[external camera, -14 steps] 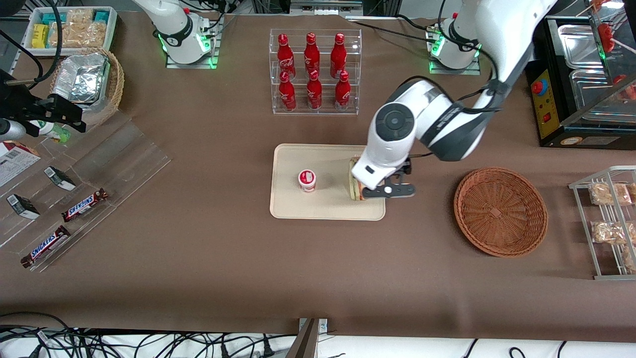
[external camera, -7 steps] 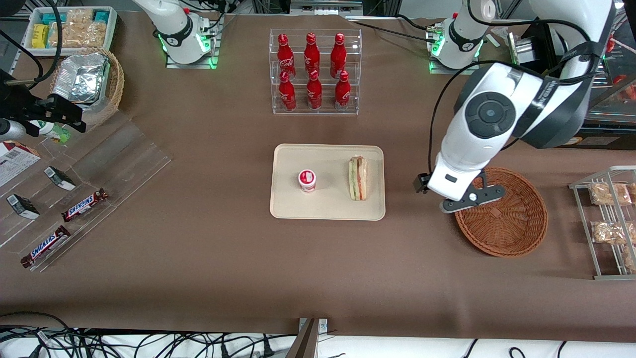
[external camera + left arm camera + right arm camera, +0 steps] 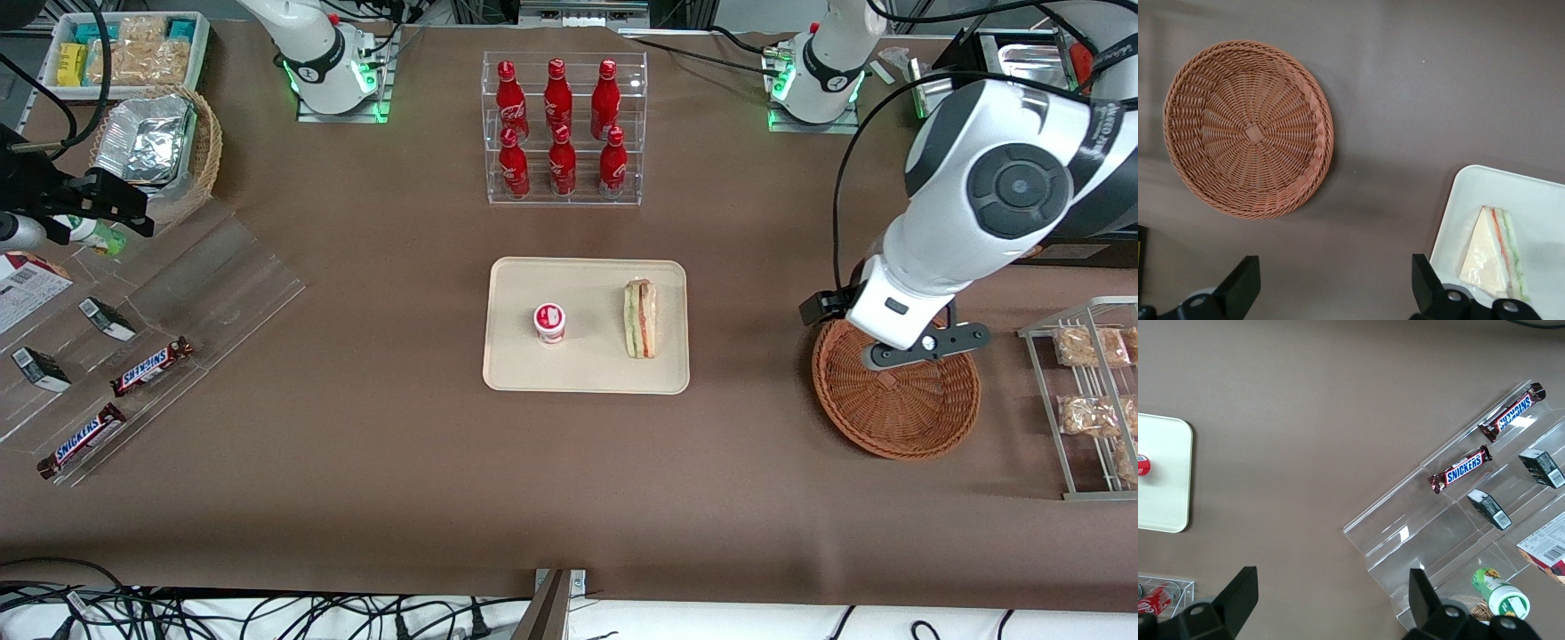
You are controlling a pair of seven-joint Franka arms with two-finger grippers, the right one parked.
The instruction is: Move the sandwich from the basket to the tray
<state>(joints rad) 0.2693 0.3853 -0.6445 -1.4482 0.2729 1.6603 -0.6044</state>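
The sandwich [image 3: 640, 318] [image 3: 1491, 253] lies on the cream tray [image 3: 587, 378] [image 3: 1538, 193], at the tray's end nearest the basket, and nothing touches it. The round brown wicker basket [image 3: 898, 409] [image 3: 1248, 157] holds nothing. My left gripper [image 3: 923, 345] [image 3: 1335, 293] hangs high over the basket's rim farthest from the front camera. It is open, with only bare tablecloth showing between its fingers.
A small red-lidded cup [image 3: 550, 322] also stands on the tray. An acrylic rack of red bottles [image 3: 564, 129] stands farther from the front camera. A wire rack of bagged snacks [image 3: 1093, 391] is beside the basket. Snickers bars [image 3: 151, 364] lie toward the parked arm's end.
The gripper was at the sandwich on the tray a second ago. It has let go and swung away to above the basket. The sandwich stays on the tray.
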